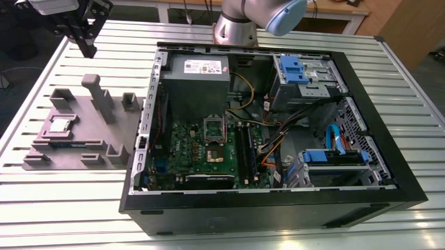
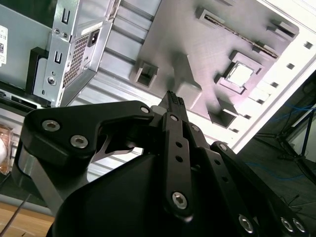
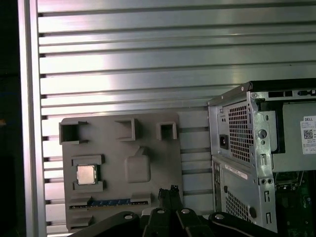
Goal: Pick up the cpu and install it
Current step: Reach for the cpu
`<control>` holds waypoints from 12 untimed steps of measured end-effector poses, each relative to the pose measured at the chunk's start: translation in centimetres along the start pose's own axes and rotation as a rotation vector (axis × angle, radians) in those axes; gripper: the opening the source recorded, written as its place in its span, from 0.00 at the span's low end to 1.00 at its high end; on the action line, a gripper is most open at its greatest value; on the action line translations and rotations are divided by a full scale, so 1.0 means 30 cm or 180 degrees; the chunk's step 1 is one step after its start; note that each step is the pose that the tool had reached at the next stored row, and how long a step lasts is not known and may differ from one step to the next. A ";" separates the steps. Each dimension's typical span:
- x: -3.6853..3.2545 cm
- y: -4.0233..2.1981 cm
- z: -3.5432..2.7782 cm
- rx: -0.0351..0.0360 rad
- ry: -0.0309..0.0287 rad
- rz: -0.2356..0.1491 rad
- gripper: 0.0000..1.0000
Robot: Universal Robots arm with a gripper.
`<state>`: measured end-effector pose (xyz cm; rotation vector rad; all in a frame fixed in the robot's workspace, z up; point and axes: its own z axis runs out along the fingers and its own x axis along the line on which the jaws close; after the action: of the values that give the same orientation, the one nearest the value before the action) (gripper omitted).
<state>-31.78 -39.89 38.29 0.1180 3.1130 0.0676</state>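
**Current state.** The end effector hangs above the tabletop, towards the exterior view's upper left. Its fingers are drawn close together with nothing between them. It carries no part and touches nothing.

**Location of the cpu.** The cpu lies flat, metal top upward, in a recess of the grey fixture plate, which rests on the tabletop just beside the open computer case. Raised lips border the chip on two opposite sides. Judged from this, the recess holds the chip at a fixed position and heading, while the unbordered edges stay reachable for the fingers. In the first wrist view the cpu sits apart from the end effector, which looks down over the plate.

**Destination.** Inside the case, the motherboard lies face up. The socket is exposed because the hinged metal frame is swung back off it. The socket appears unoccupied, so installation has not been done.

**Progress.** The task stands at its start: the chip is untouched in its recess, and the end effector is well above it.
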 end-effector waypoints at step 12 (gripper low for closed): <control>0.008 -0.001 0.001 0.0000 0.0002 0.0000 0.10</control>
<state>-32.03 -39.89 38.26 0.1180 3.1136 0.0676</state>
